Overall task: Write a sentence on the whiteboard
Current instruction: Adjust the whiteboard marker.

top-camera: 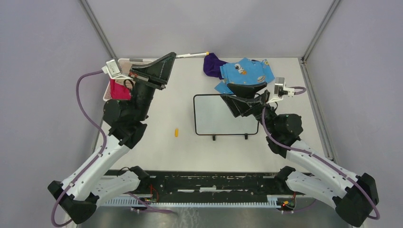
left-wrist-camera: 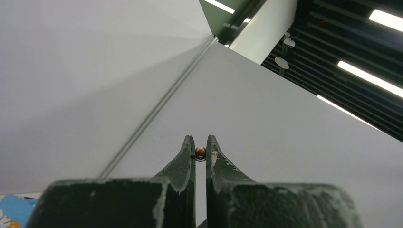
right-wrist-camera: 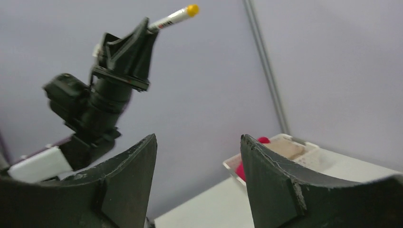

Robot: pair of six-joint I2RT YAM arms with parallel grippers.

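The whiteboard [top-camera: 215, 118] lies flat mid-table, its showing surface plain white; the sentence is not in view. My left gripper [top-camera: 172, 57] is raised at the back left, shut on a white marker [top-camera: 192, 55] whose orange end points right. Its wrist view looks up at the wall, with the marker [left-wrist-camera: 200, 152] seen end-on, pinched between the fingertips of the left gripper [left-wrist-camera: 200, 138]. My right gripper [top-camera: 233, 97] hovers over the board's upper right corner, open and empty. Well above the fingers of the right gripper [right-wrist-camera: 198, 137], its wrist view shows the raised marker [right-wrist-camera: 173, 16].
A small orange cap [top-camera: 176, 132] lies on the table left of the board. A blue patterned cloth [top-camera: 247, 71] and a purple cloth [top-camera: 214, 66] sit behind the board. A white tray [top-camera: 124, 62] with a red item [top-camera: 119, 90] stands at the back left.
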